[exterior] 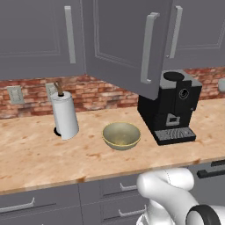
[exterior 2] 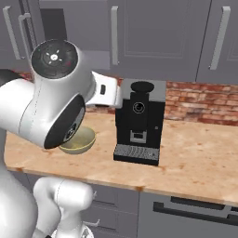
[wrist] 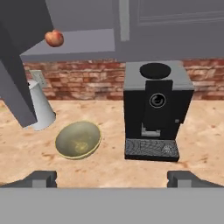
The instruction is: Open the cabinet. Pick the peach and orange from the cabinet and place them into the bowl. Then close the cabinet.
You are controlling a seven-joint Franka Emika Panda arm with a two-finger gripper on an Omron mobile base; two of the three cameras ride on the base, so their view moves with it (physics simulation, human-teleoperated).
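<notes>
The grey wall cabinet (exterior: pixel 123 44) with tall bar handles stands with one door swung open over the speckled tan tabletop (exterior: pixel 39 149). On its grey shelf sits the small pink-red peach (wrist: pixel 54 38). Below, the olive-tan shallow bowl (exterior: pixel 121 135) rests empty between the white paper-towel roll (exterior: pixel 64 115) to its left and the black coffee machine (exterior: pixel 171 107) to its right. The hand (wrist: pixel 112 178) hangs near, fingers spread wide, holding nothing.

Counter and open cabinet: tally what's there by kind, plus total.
Fruit: 1, the peach on the cabinet shelf
Bowls: 1, the bowl, empty
Coffee machines: 1, coffee machine
Paper-towel rolls: 1, paper-towel roll
Total: 4
</notes>
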